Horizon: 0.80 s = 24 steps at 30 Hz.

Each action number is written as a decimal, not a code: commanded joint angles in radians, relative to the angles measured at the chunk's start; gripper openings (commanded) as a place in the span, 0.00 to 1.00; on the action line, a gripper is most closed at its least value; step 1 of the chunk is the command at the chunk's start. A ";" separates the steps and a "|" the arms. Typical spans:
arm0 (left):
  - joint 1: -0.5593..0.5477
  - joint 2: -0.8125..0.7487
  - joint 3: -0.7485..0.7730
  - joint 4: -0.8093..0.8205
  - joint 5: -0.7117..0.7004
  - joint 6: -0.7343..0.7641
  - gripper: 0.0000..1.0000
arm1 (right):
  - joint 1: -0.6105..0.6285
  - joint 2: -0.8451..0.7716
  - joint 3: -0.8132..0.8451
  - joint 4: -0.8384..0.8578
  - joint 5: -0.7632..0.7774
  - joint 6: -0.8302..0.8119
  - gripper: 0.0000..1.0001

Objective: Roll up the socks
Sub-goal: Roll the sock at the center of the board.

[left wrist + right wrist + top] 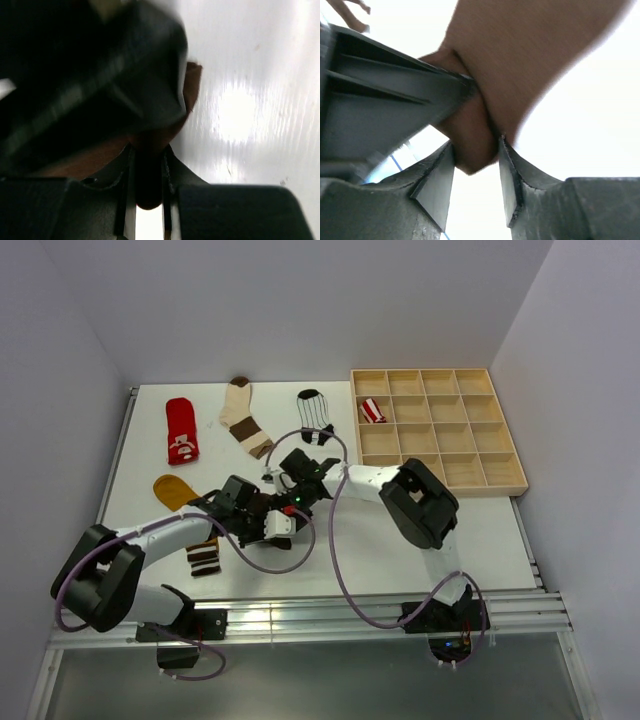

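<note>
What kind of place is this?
Probably a robot test booth in a lab: plain walls close around a white table, two robot arms are bolted at its edge, and socks lie beside a wooden tray.

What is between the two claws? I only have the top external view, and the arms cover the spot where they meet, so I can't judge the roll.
Observer: The right wrist view shows a fold of the dark brown sock hanging between the right claw's fingers and touching both. I can't tell whether it is actually gripped.
Operator: Is the left claw on it too?
Observer: Yes. In the left wrist view, brown fabric is pinched in the left claw's narrow gap.
Operator: How close are the claws?
Observer: Very close. In the right wrist view, a grey finger, apparently the left claw's, presses into the sock right beside the right claw's fingers.
</note>
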 commanded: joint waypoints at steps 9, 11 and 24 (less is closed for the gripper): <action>-0.109 0.079 0.080 0.041 0.002 -0.026 0.00 | -0.120 -0.319 -0.297 0.161 0.163 0.143 0.51; -0.115 0.065 0.076 0.044 0.011 -0.013 0.00 | -0.129 -0.308 -0.276 0.140 0.164 0.150 0.51; -0.145 0.002 0.054 0.018 0.037 0.019 0.00 | -0.136 0.011 0.101 -0.001 0.198 0.159 0.52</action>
